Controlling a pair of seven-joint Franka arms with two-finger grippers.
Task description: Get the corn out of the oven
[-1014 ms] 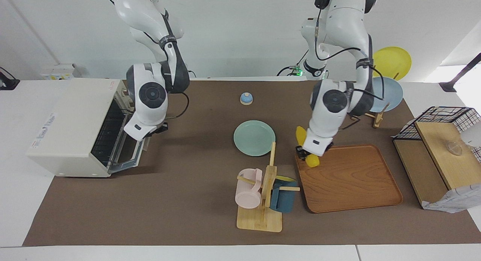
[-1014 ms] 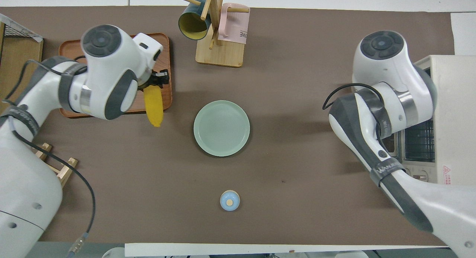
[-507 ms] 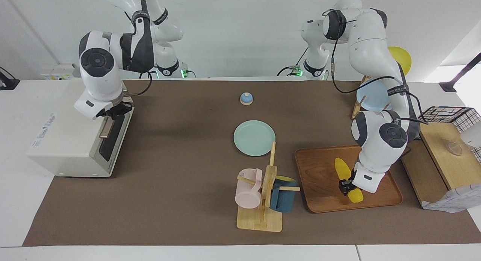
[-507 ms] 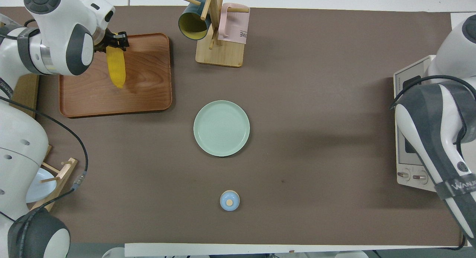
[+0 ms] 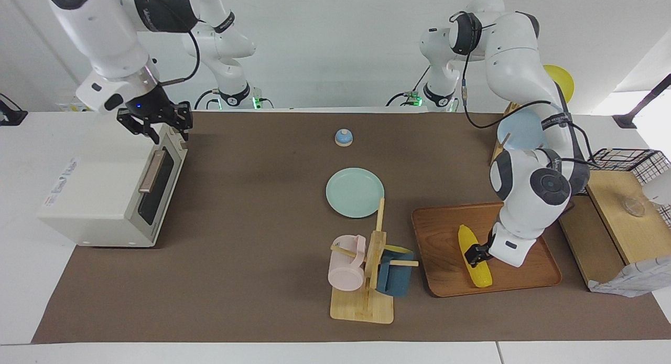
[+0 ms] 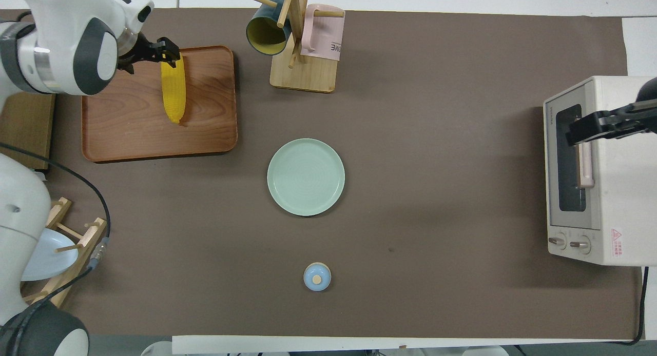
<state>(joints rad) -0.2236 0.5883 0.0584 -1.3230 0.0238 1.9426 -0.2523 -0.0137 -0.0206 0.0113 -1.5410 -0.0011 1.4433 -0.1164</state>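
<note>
Spread wide, the right gripper [image 5: 160, 124] hangs at the upper left of the facing view, over the oven's [image 5: 99, 180] top front edge, touching nothing. Lower right in that view, the left gripper [image 5: 474, 253] hangs over the wooden tray [image 5: 524, 277] with its fingers parted beside the corn [image 5: 474, 256]; whether they touch the cob I cannot tell. Largest of the containers, the oven has its dark glass door closed and its tan handle [image 6: 585, 161] free; a small red-marked sticker by its knobs is too small to read, as is the print on its top. The tray holds only the corn, lying flat along it. On the mug stand [image 5: 367, 296] hang a pink mug [image 5: 346, 264], lettered "ME" where it shows in the overhead view, and a blue mug [image 5: 394, 277]. The green plate [image 5: 355, 192] carries nothing. Half a second ago the right gripper was at the oven door and the left at the corn; a second ago the door stood open.
</note>
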